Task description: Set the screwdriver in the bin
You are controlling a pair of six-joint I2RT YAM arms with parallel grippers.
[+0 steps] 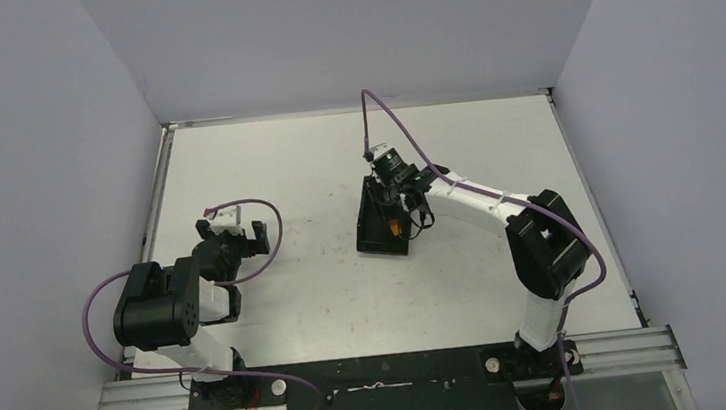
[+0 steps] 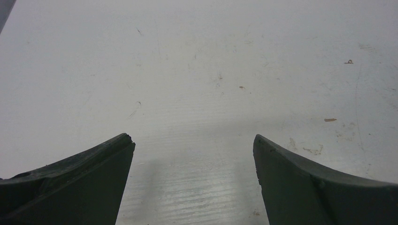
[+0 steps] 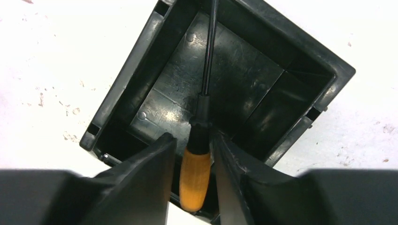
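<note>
Screwdriver (image 3: 196,176) lying loose, its orange handle between the open fingers of right hand (image 3: 193,137), thin dark shaft resting in black bin (image 3: 136,75), bin on white surface (image 3: 47,56), left hand (image 2: 194,140) well apart, fingers spread wide above the surface

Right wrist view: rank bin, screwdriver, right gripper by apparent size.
1. bin, spans most of the frame.
2. right gripper, though nearness to the lens inflates it, so unsure.
3. screwdriver, slimmest by far.
</note>
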